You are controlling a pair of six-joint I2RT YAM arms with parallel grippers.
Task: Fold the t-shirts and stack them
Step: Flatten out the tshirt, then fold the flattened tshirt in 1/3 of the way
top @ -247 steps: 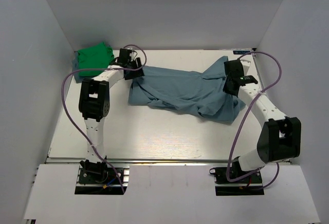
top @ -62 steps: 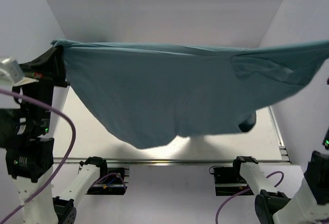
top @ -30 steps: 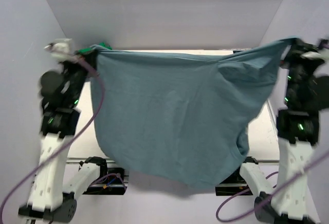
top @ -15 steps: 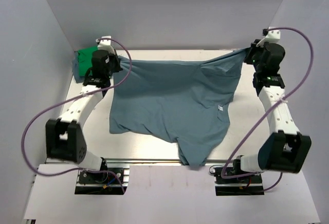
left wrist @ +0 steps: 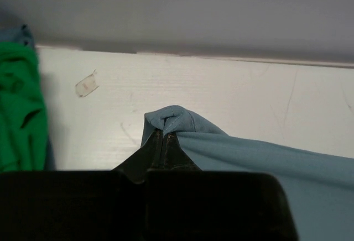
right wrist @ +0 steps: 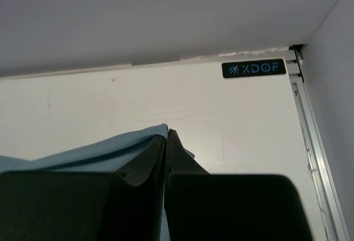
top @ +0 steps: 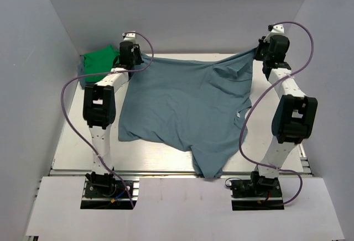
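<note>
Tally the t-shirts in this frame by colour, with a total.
blue-grey t-shirt: 1, spread on the table, far corners pinched in the left claw and the right claw
green t-shirt: 1, folded at the far left corner
Total: 2. A blue sliver beside the green one is too hidden to count.

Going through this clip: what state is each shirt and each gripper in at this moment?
blue-grey t-shirt: spread open on the table, unfolded, rumpled on its right side, two far corners pinched.
green t-shirt: folded at the far left corner, apart from both grippers.
left gripper: shut on the blue-grey t-shirt's far left corner.
right gripper: shut on the blue-grey t-shirt's far right corner.
</note>
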